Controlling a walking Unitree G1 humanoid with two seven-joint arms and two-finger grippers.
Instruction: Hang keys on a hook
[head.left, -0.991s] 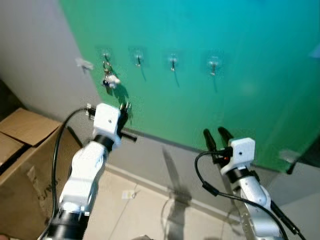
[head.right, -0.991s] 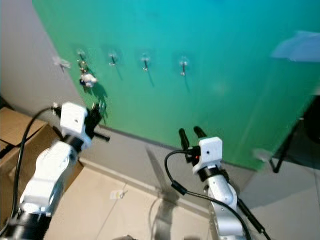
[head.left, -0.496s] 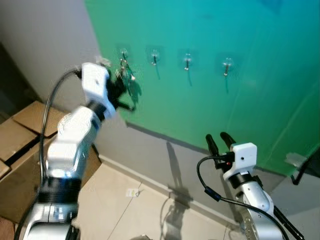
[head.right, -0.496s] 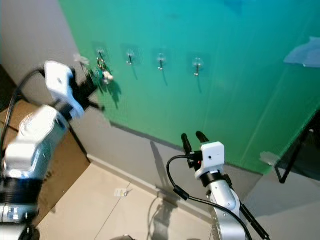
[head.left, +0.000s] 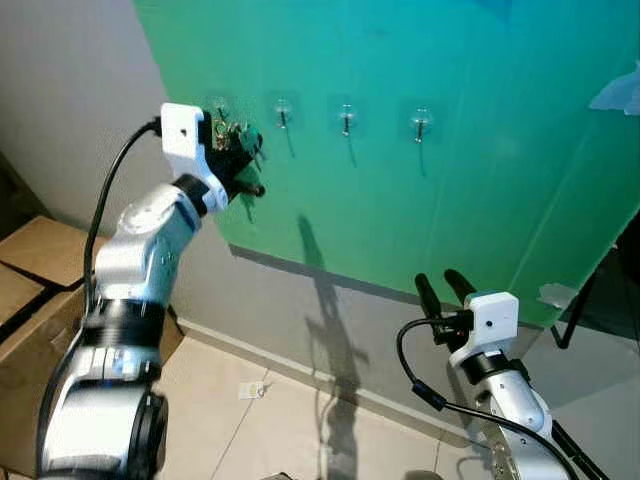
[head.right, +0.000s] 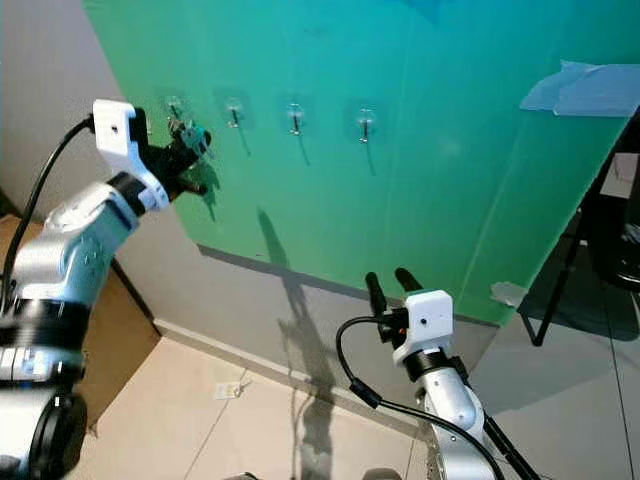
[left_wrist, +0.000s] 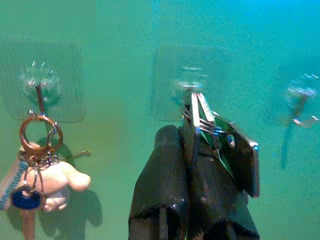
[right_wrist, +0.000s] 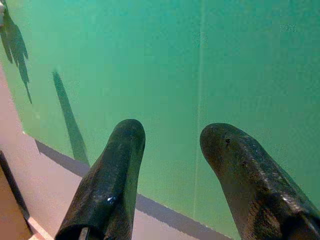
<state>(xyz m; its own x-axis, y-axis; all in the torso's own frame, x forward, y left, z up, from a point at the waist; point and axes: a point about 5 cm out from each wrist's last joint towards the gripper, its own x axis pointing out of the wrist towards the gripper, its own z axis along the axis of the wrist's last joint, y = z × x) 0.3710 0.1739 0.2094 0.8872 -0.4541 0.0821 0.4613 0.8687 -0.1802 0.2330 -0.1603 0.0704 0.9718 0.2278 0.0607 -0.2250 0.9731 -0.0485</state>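
Left wrist view puts me close to the green wall, where the left end effector (left_wrist: 192, 145) is clenched on a bunch of keys (left_wrist: 220, 137), its black fingers pressed together with the ring pinched at their tips. The ring sits a little short of a clear stick-on hook (left_wrist: 192, 92), still out from the wall; it hasn't gone over the prong yet. Holding the ring out front and level with the hook looks deliberate, so the loop can slip on while the keys hang free behind. On the next hook (left_wrist: 40, 85), another set (left_wrist: 35, 165) with a pale charm and a blue key already dangles. From the head view, the left arm reaches high to the wall (head.left: 480, 150), where I can make out four hooks in a row, two of them (head.left: 346, 115) and (head.left: 421, 122) bare and well apart from the work. The right end effector (head.left: 445, 290) waits low, fingers spread and grasping nothing. Below the green panel runs a grey band, then pale floor tiles (head.left: 250, 400), with cardboard boxes (head.left: 30, 270) stacked near the left arm.
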